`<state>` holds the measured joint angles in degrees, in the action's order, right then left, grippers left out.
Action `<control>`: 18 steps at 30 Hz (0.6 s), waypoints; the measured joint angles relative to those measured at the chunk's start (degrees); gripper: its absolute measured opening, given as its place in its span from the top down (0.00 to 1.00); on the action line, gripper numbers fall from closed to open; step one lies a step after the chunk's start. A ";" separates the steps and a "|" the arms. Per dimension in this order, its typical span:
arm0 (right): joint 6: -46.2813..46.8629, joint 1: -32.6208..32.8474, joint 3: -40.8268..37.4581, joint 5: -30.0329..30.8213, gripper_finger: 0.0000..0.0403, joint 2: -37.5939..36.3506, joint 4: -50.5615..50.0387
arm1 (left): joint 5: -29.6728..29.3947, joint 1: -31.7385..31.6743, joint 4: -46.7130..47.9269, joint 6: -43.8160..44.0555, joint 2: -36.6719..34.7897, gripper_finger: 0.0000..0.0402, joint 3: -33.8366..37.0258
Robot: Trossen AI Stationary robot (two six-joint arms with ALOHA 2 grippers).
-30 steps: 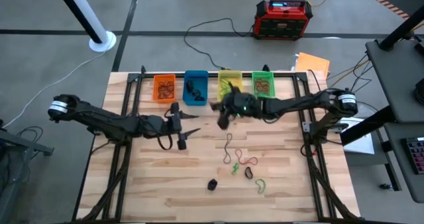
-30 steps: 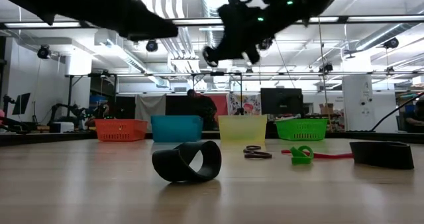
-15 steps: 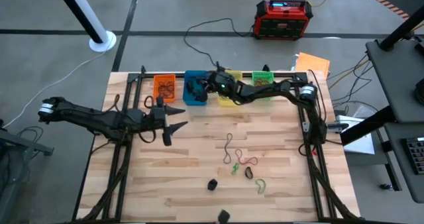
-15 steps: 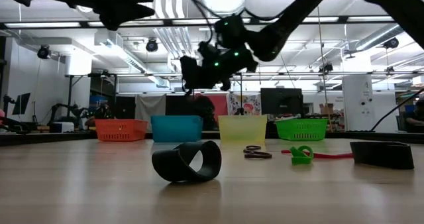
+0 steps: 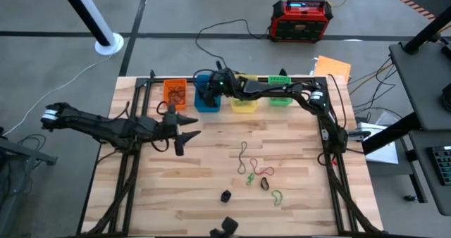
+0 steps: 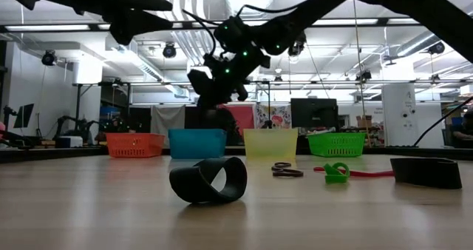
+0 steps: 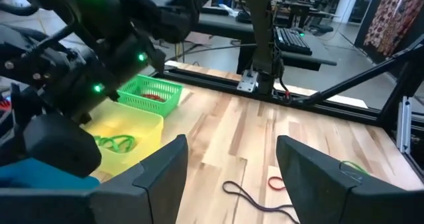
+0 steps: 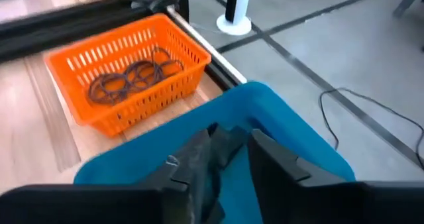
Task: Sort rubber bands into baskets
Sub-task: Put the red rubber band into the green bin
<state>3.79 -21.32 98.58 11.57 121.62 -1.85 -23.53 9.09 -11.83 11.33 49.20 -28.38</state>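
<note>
Hovering over the blue basket (image 5: 206, 97) at upper centre, the right gripper (image 5: 215, 81) was releasing a black rubber band (image 8: 211, 159); the left gripper (image 5: 184, 132) waited with fingers apart.

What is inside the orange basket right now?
The orange basket holds a few dark brown rubber bands in loose loops on its floor. Its near corners are hidden behind the mesh wall, so anything there cannot be seen.

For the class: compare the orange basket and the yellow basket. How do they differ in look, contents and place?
The orange basket has slatted mesh walls; the yellow basket has plain solid walls. The orange one holds brown bands; the yellow one holds green bands. In the row, orange stands at the end, yellow between blue and green. Both are small rectangular bins.
</note>
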 joint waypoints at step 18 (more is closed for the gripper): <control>-2.55 6.70 2.84 -16.71 0.60 -13.27 -47.50 | 0.09 4.52 11.97 9.99 1.49 0.47 0.02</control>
<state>1.24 -14.62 101.42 -5.14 108.35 -49.35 -23.44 13.61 0.14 21.32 50.69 -28.36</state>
